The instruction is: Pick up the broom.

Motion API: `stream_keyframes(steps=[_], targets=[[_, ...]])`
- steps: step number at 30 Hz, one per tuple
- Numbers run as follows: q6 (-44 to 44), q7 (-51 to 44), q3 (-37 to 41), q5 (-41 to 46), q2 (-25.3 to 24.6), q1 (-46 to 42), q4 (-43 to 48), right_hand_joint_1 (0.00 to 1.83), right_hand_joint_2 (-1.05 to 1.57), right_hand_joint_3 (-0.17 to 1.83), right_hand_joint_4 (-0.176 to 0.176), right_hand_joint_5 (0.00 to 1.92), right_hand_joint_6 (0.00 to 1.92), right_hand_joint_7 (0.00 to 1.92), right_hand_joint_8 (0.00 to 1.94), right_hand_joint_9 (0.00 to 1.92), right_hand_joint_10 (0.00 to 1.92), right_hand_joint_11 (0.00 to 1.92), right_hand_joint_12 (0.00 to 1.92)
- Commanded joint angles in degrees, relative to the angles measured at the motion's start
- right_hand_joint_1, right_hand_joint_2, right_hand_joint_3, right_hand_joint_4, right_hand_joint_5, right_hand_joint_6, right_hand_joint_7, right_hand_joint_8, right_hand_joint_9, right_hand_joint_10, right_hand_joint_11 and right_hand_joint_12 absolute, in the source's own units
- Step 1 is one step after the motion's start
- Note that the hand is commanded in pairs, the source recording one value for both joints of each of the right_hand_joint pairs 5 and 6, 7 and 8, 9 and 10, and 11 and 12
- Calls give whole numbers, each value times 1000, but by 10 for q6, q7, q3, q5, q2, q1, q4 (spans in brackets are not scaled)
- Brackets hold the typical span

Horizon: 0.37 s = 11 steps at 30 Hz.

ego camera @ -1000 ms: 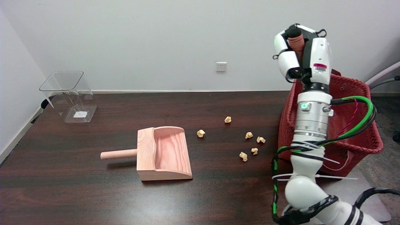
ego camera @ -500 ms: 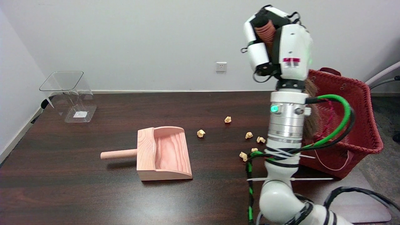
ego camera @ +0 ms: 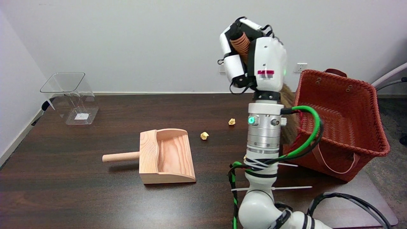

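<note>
One dustpan (ego camera: 167,156), six paper scraps (ego camera: 204,135), one basket (ego camera: 345,121).

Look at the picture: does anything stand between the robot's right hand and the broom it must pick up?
Nothing does. The right hand already grips the broom by its ribbed handle, raised above the table; the bristles hang behind the wrist, beside the red basket.

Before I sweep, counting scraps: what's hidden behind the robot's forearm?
Broom bristles show behind it, held by the right robot hand. One scrap peeks out at its edge; any others are covered.

Bright even light, sharp, table (ego camera: 79,197) glare
</note>
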Motion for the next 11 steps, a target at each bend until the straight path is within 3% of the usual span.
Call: stream_keyframes(steps=[1, 11], targets=[[33, 143, 2, 14, -29, 26, -131, 856, 1571, 460, 0, 1920, 1920, 1920, 1920, 1920, 1920, 1920, 1920], [51, 261, 11, 73, 14, 20, -193, 842, 1571, 530, 0, 1920, 1920, 1920, 1920, 1920, 1920, 1920, 1920]])
